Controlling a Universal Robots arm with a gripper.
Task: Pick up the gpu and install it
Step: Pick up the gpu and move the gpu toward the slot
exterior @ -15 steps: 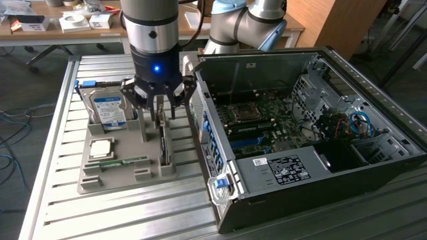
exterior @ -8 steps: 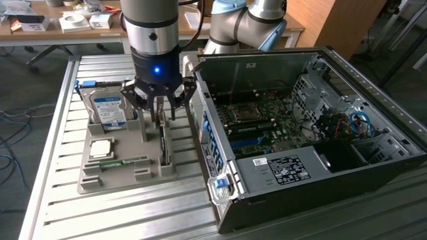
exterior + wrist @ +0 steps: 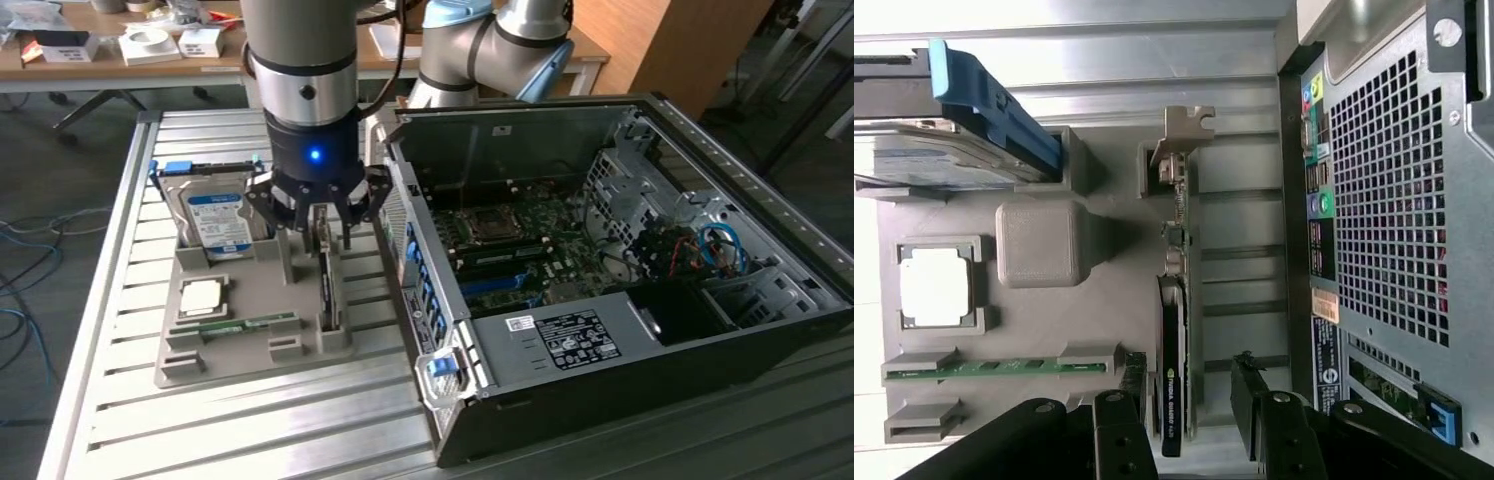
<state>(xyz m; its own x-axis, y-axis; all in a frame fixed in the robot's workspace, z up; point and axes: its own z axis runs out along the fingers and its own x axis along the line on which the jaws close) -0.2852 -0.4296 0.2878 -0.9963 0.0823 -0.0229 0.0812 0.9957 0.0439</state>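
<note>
**Inspector:** State the position of the gpu (image 3: 1172, 370).

**Assessor:** It stands on edge in a slot of the grey holder (image 3: 227, 350), centre-left in the exterior frame. It sits between the hard drive (image 3: 214, 215) and the open computer case (image 3: 561, 330). The black face is visible in the wrist view.

**Inspector:** Long axis?

**Assessor:** In the exterior view it runs from mid-frame down toward the lower edge, roughly parallel to the near wall of the case. The silver bracket (image 3: 1184, 130) is at the end of the card away from the fingers (image 3: 1259, 400).

**Inspector:** Condition of the gripper (image 3: 324, 230)?

**Assessor:** It is partly open and carries nothing. It points straight down, directly above the card.

**Inspector:** Relation of card to gripper?

**Assessor:** The card lies below and between the jaws, with one finger on each face. The opening direction crosses the thin dimension, square to the long axis. There is a clear gap on the case side. The other finger is just beside the black face, and I cannot tell whether it touches.

**Inspector:** Finding?

**Assessor:** In my judgement the alignment is sound, with the card not yet gripped and seated in its slot.
</note>
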